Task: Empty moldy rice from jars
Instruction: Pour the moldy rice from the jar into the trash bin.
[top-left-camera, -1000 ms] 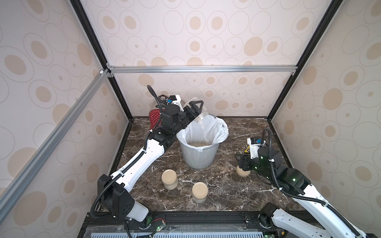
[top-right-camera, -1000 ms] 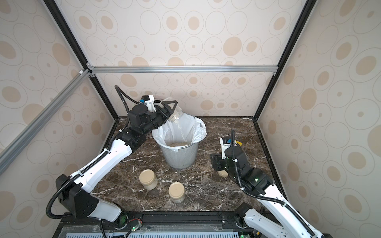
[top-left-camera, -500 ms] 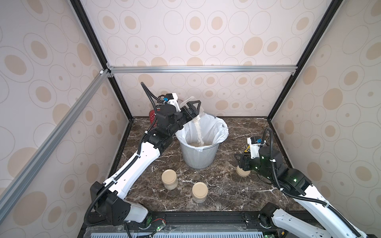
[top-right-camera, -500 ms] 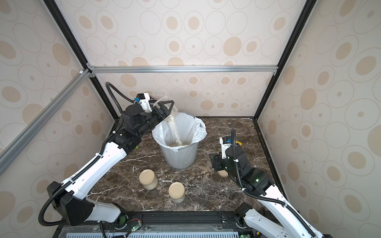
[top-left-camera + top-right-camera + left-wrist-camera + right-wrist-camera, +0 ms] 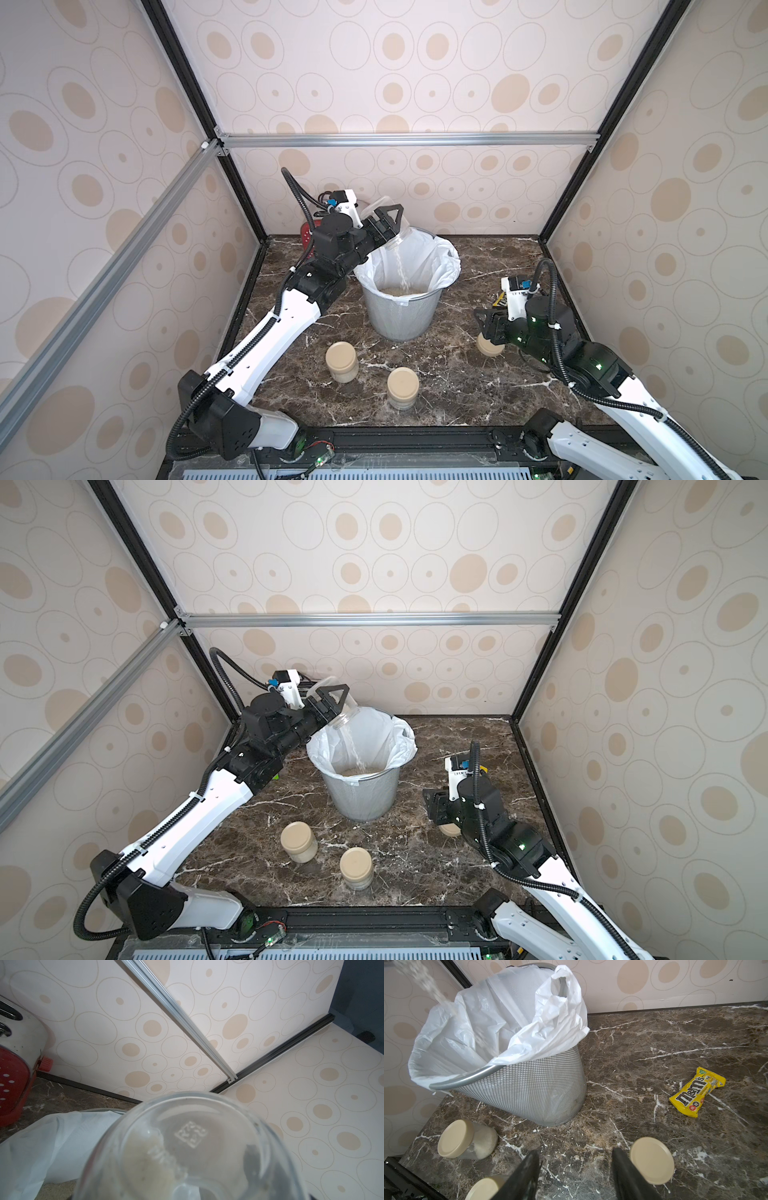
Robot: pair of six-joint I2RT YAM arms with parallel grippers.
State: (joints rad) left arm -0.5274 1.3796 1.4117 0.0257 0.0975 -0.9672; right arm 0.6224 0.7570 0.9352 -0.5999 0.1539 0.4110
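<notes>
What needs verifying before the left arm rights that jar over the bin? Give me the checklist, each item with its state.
1. Grip: left gripper shut on the open jar, tilted mouth-down over the bin: ok.
2. Aim: the rice stream falls inside the white liner: ok.
3. Jar emptied: a clump of rice sits inside it in the left wrist view: not ok.
4. Free arm: right gripper open and empty, beside the loose lid: ok.
5. Waiting work: two lidded jars stand upright, apart from the bin: ok.
6. Spilled grains on the tabletop: cannot tell against the white veining.
</notes>
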